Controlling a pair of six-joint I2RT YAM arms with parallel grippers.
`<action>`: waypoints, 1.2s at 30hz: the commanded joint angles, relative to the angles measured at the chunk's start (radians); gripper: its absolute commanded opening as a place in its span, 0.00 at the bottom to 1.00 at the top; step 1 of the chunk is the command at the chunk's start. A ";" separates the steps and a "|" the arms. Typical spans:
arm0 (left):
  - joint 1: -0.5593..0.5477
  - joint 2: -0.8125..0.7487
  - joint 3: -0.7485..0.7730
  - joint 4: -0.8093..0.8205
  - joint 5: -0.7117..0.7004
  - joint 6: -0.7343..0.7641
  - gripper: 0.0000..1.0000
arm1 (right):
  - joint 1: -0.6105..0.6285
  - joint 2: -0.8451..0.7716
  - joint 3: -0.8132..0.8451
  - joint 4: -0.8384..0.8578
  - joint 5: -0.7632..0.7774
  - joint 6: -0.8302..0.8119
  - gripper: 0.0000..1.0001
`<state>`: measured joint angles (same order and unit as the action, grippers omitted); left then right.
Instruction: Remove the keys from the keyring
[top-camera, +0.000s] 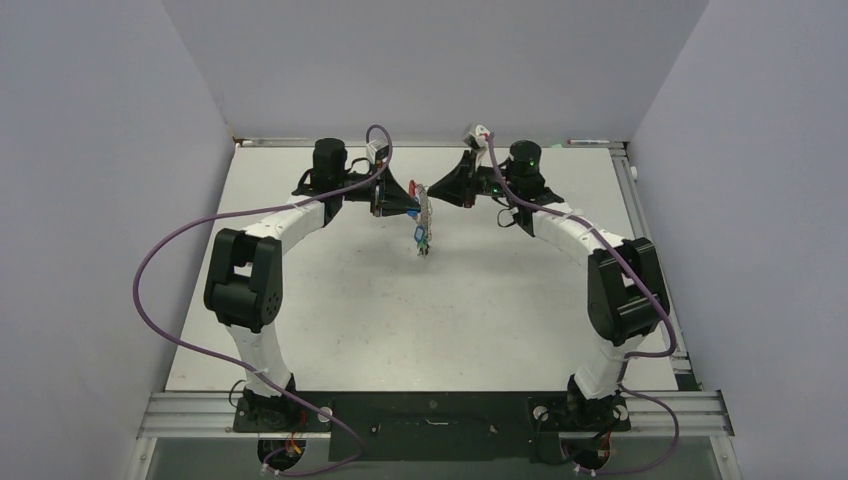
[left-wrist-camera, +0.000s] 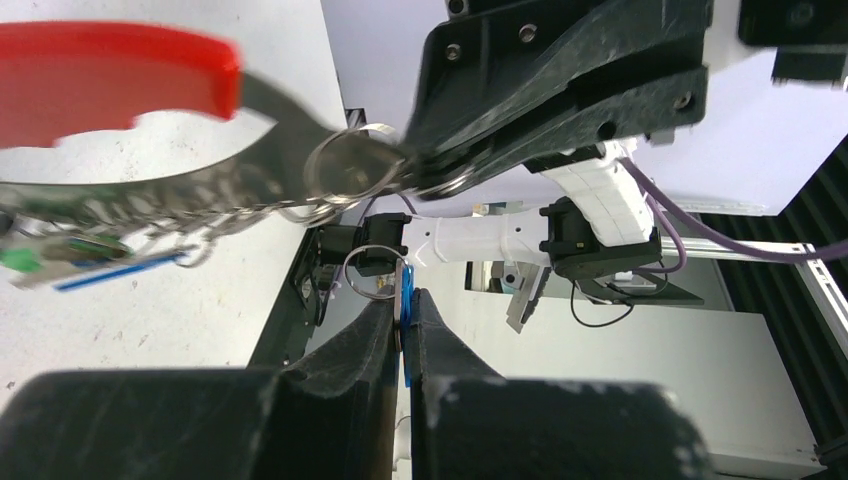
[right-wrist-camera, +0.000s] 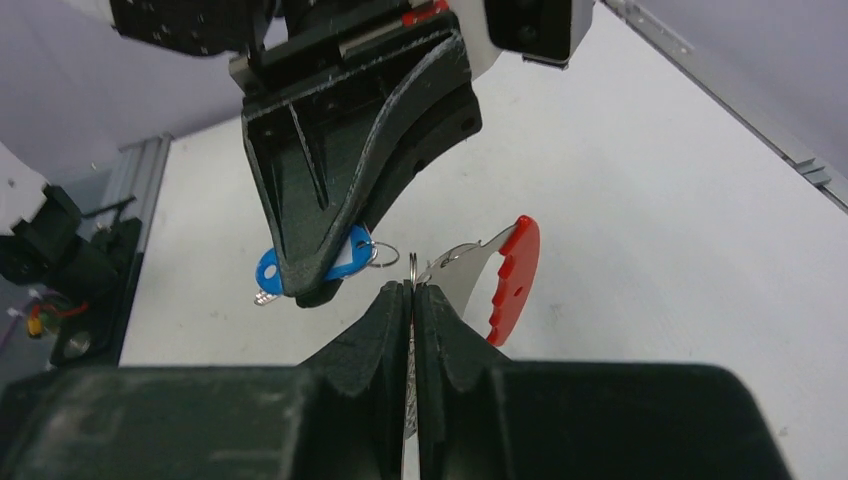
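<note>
**A:** Where's the bunch?

**B:** In mid-air above the counter (top-camera: 330, 300). The keys (top-camera: 423, 242) dangle from the keyring (right-wrist-camera: 515, 262), between both hands.

**A:** Grips?

**B:** The left hand (left-wrist-camera: 405, 300) pinches a blue-tagged key (right-wrist-camera: 268, 270). The right hand (right-wrist-camera: 412, 290) is clamped on the keyring's silvery end.

**A:** Step?

**B:** Working one key off, I'd judge. Next, draw the hands apart gently while keeping the loop steady. I can't tell if the blue key's free.

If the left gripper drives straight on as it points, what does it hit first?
Probably the keyring where the right gripper pinches it, then that gripper: it faces the left gripper, which is shut on a blue key, nearly tip to tip.
</note>
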<state>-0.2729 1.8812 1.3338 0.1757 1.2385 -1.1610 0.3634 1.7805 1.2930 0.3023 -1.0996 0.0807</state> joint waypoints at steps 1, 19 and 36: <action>0.003 -0.014 0.007 0.011 -0.002 0.035 0.00 | -0.038 0.005 -0.064 0.609 -0.064 0.454 0.05; 0.010 -0.097 0.163 -0.700 -0.446 0.750 0.00 | -0.078 -0.015 -0.107 0.612 -0.047 0.453 0.05; 0.023 0.024 0.167 -0.861 -1.243 1.071 0.00 | -0.080 -0.004 -0.118 0.608 -0.061 0.456 0.05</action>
<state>-0.2573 1.8500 1.4521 -0.6704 0.1303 -0.1600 0.2871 1.7821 1.1786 0.8295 -1.1461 0.5335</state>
